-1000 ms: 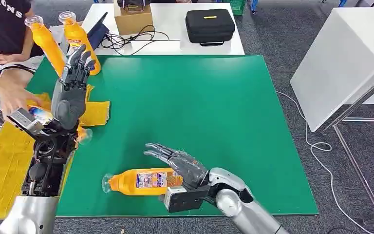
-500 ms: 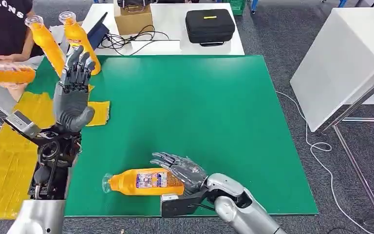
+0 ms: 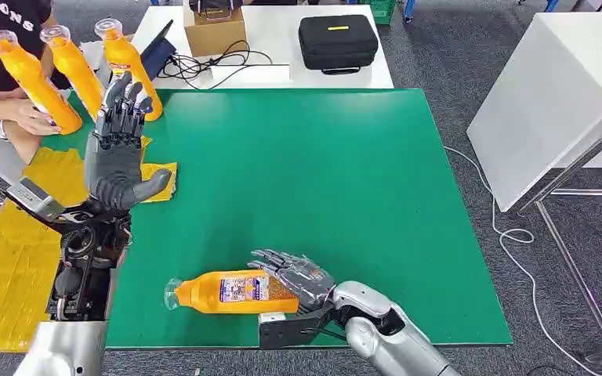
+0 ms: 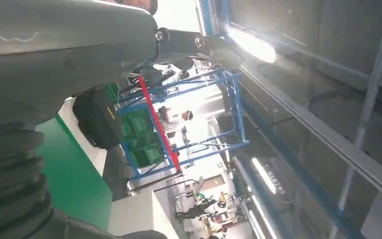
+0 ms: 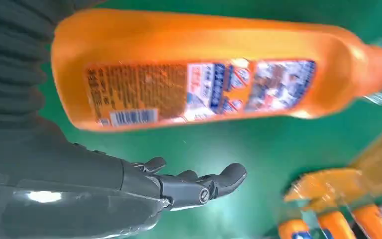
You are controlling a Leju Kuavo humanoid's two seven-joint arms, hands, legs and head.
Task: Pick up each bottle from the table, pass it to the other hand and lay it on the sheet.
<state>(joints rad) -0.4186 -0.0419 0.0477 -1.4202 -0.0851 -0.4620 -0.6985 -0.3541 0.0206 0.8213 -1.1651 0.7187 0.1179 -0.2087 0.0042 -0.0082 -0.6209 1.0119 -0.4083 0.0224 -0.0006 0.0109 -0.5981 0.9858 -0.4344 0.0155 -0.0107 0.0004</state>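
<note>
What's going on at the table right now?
The right hand is open at the base of an orange bottle lying on the green mat, not yet gripping it. The left hand is raised and open above the yellow sheet. A person's hand holds one of three upright bottles at the far corner.

Glossy plastic bottle (image 3: 231,291) on a smooth matt table (image 3: 321,172).
</note>
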